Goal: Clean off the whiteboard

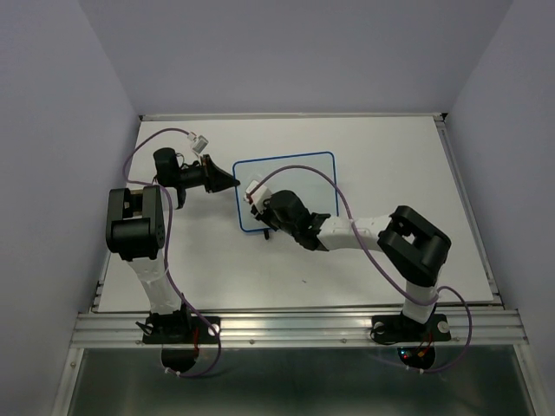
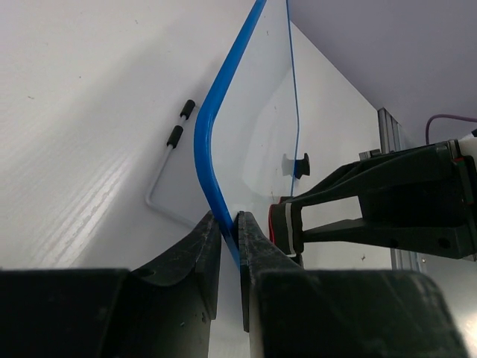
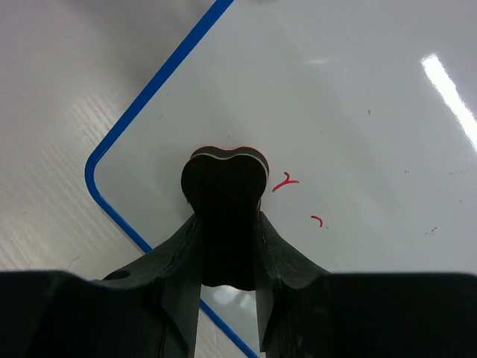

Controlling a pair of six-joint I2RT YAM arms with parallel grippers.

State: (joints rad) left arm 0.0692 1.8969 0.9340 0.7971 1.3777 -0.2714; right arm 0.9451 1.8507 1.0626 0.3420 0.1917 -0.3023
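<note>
The whiteboard (image 1: 299, 178) is raised off the table, white with a thin blue frame (image 3: 149, 89). My left gripper (image 1: 231, 180) is shut on the frame's left edge (image 2: 216, 127), a finger on each side of the blue rim. My right gripper (image 3: 227, 218) is shut on a black eraser (image 3: 223, 186) with a red layer. The eraser rests on the board near its near-left corner. Two small red marks (image 3: 285, 181) (image 3: 317, 220) show just right of the eraser. In the left wrist view the eraser (image 2: 283, 224) sits close beside my left fingers.
A bent white wire leg with black tips (image 2: 168, 160) sticks out beside the board, and a second black foot (image 2: 299, 165) sticks out past its other edge. The white tabletop (image 1: 399, 251) ends at a metal rail (image 1: 303, 325) in front. Grey walls stand on three sides.
</note>
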